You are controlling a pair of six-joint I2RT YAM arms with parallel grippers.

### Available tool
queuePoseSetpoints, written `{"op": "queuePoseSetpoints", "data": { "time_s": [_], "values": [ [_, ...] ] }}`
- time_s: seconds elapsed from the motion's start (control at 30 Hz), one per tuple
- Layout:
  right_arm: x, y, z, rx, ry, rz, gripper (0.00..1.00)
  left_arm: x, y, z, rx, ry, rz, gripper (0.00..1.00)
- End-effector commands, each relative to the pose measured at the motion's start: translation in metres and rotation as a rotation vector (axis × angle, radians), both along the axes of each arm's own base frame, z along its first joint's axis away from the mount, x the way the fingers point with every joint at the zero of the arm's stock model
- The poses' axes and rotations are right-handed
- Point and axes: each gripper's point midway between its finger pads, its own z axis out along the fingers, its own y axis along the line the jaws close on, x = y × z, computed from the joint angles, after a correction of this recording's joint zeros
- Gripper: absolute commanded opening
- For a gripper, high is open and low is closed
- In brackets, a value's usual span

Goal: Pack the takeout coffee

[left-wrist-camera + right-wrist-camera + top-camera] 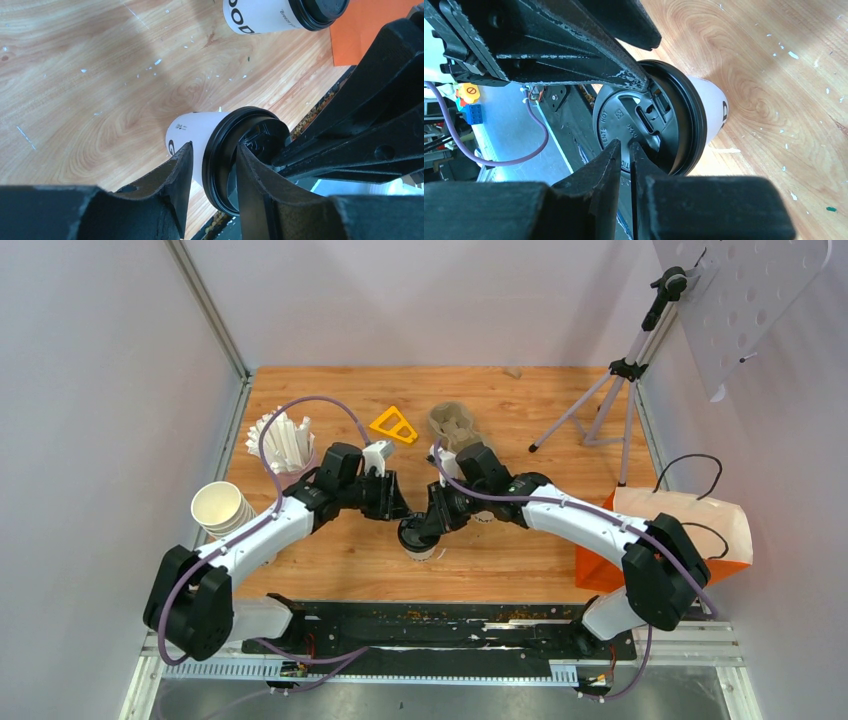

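Note:
A white paper cup (421, 550) with a black lid (412, 536) stands near the table's front middle. Both grippers meet over it. In the left wrist view my left gripper (212, 162) has its jaws on either side of the lid's rim (216, 150), one finger by the cup wall (192, 131), the other on the lid's top. My right gripper (624, 150) is shut, with its tips at the lid's top face (621, 117). They also show from above: the left gripper (397, 514) and the right gripper (432, 528). A second lidded cup (270, 15) stands beyond it.
A pulp cup carrier (452, 425) and a yellow triangle piece (393, 425) lie at the back. White straws (285, 440) and a stack of lidless cups (220, 508) stand at the left. An orange and white paper bag (665, 535) lies at the right. A tripod (610, 390) stands at the back right.

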Motion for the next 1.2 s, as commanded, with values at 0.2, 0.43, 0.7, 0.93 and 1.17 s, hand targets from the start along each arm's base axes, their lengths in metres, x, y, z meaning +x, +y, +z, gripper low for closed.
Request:
{"op": "queuePoseSetpoints", "data": {
  "time_s": [0.2, 0.43, 0.7, 0.93, 1.17],
  "values": [
    [0.014, -0.005, 0.018, -0.098, -0.051, -0.004, 0.16, -0.02, 0.012, 0.009, 0.003, 0.06, 0.042, 0.49],
    [0.019, -0.003, 0.053, -0.062, -0.086, -0.035, 0.3, 0.0, 0.015, 0.056, 0.04, -0.043, 0.052, 0.56],
    [0.02, -0.013, 0.063, -0.147, -0.161, -0.121, 0.69, 0.001, 0.031, 0.143, 0.037, -0.224, 0.093, 0.61],
    [0.014, -0.006, 0.055, -0.272, -0.237, -0.133, 0.84, -0.015, 0.073, 0.205, 0.044, -0.414, 0.241, 0.83],
    [0.009, 0.008, 0.05, -0.346, -0.297, -0.113, 0.95, -0.033, 0.097, 0.217, 0.037, -0.494, 0.311, 1.0]
  ]
}}
